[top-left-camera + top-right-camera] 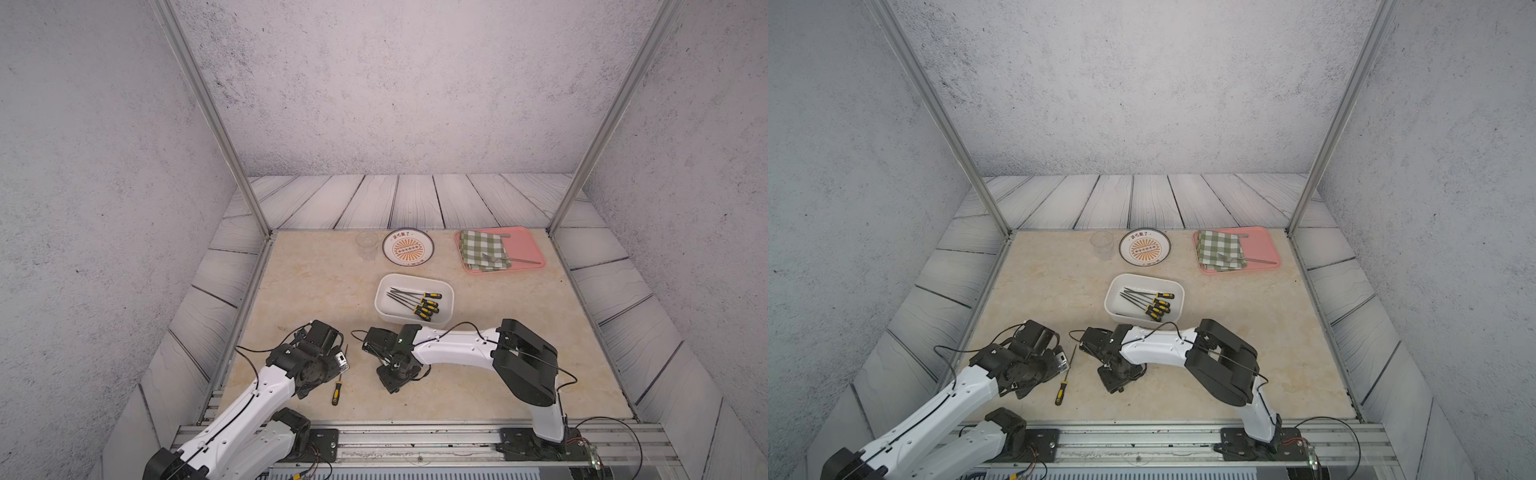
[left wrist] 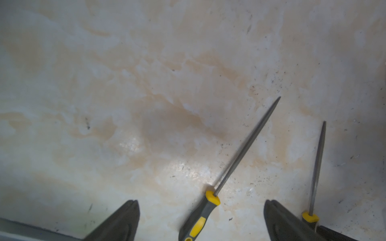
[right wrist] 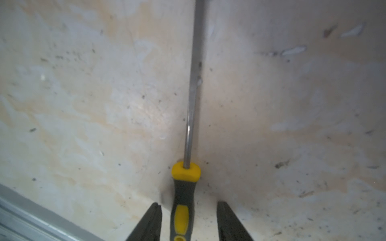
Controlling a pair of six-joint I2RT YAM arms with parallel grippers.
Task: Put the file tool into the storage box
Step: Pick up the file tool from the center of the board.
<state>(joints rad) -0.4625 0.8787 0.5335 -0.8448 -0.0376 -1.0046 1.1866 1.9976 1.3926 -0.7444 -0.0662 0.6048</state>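
Observation:
A file tool (image 1: 336,390) with a black-and-yellow handle lies on the marble tabletop between the two arms in both top views (image 1: 1061,392). In the left wrist view a file tool (image 2: 200,217) lies between the fingers of my open left gripper (image 2: 201,201), untouched, and a second file (image 2: 317,167) lies outside one finger. My right gripper (image 3: 189,203) straddles a file handle (image 3: 183,200), with a gap showing on each side. The white storage box (image 1: 415,276) (image 1: 1144,275) stands just beyond the right wrist and holds several files (image 1: 415,301).
Behind the box are a round patterned plate (image 1: 408,247) and a clear glass (image 1: 366,243). At the back right, a pink tray (image 1: 525,243) carries a green checked cloth (image 1: 484,249) and a fork (image 1: 511,259). A metal rail (image 1: 415,432) runs along the table's front edge.

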